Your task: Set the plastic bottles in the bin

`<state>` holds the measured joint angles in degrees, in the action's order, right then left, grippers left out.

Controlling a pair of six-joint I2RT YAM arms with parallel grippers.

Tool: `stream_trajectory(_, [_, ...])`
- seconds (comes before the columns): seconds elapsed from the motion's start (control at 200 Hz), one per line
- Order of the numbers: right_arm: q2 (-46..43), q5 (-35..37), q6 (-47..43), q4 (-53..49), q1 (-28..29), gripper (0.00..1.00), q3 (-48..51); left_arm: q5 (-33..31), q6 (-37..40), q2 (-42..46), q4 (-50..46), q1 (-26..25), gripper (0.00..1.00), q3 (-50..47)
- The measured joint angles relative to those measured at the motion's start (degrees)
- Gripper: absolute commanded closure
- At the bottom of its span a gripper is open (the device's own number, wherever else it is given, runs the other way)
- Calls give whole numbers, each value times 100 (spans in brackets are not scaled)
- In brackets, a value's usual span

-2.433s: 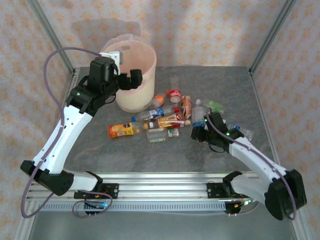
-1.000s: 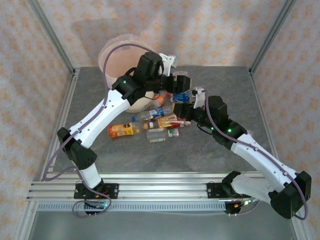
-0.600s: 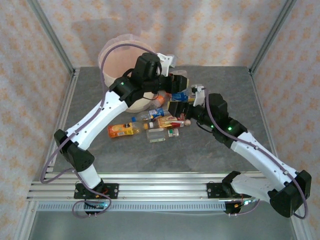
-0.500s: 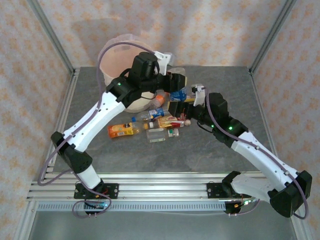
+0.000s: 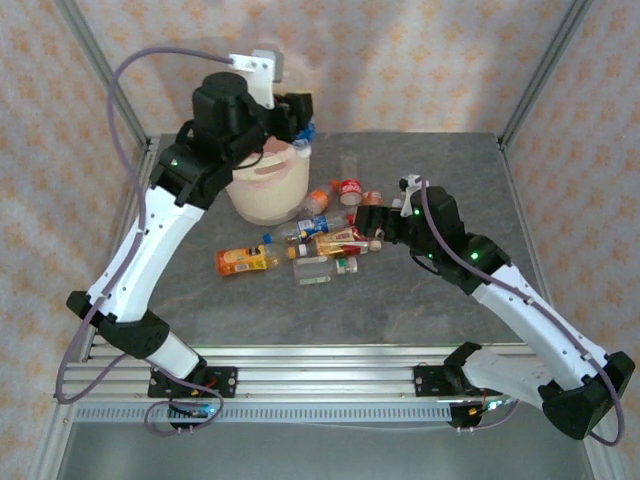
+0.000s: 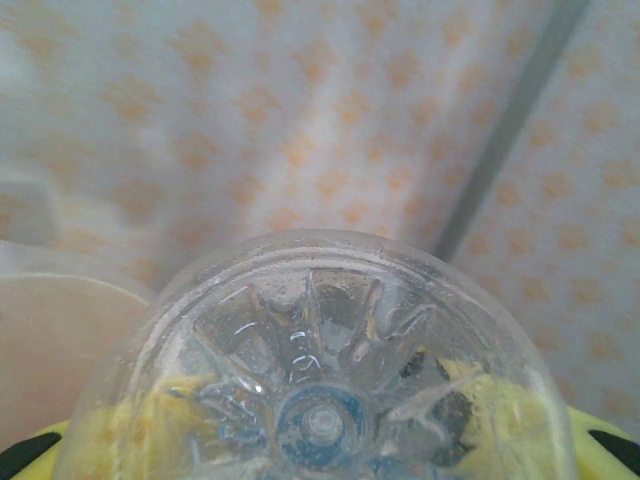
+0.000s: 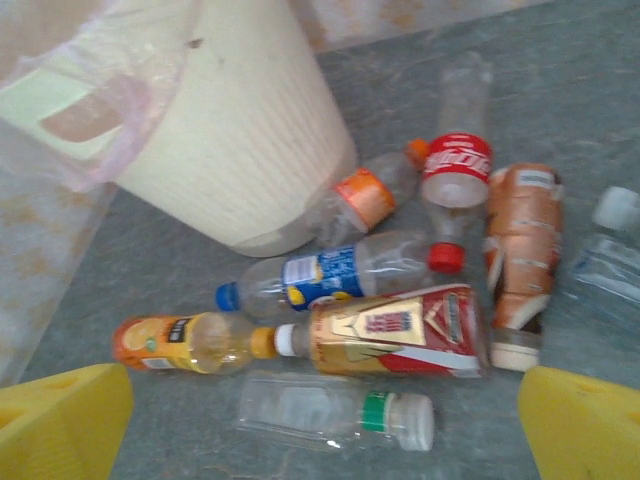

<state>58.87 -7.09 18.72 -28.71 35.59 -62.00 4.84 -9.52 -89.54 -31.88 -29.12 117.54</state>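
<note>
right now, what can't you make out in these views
- Inside of the bin: top view, the left arm covers its mouth.
- Cap and label of the held bottle: left wrist view, its base faces the lens; top view, too small.
- Clear bottle at far right: right wrist view, cut off by the right edge.

- Top view: bright, even, diffuse light from above, with only faint, soft shadows on the counter.
- Left wrist view: the plastic bottle sits at the lens, blurred and glinting.
- Right wrist view: slightly soft, worst at the right edge; the bin looks washed pale.
</note>
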Motion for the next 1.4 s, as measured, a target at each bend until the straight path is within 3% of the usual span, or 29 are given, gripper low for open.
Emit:
stream_trajectory(0.33, [-37, 1075, 343, -695, -79, 1, -72, -835, 713, -935, -420, 809, 62, 848])
stream_trajectory(0.746, [-127, 1698, 1095, -1779, -920, 1, -262, -1043, 1117, -2629, -1178, 1386, 60, 2035])
stream_trajectory(0.936, [-116, 1709, 1506, -2205, -1899, 1, -260, -992, 1115, -3042, -1438, 1528, 57, 2065])
stream_trajectory(1.141, [-136, 1263, 1982, -2197, -3018, 1, 286, -997, 1202, -3263, -1552, 1537, 51, 2085])
stream_trajectory(1.401, [-17, 728, 2413, -2164, -3882, 1, 1130, -1235, 1502, -3388, -1694, 1537, 28, 2085])
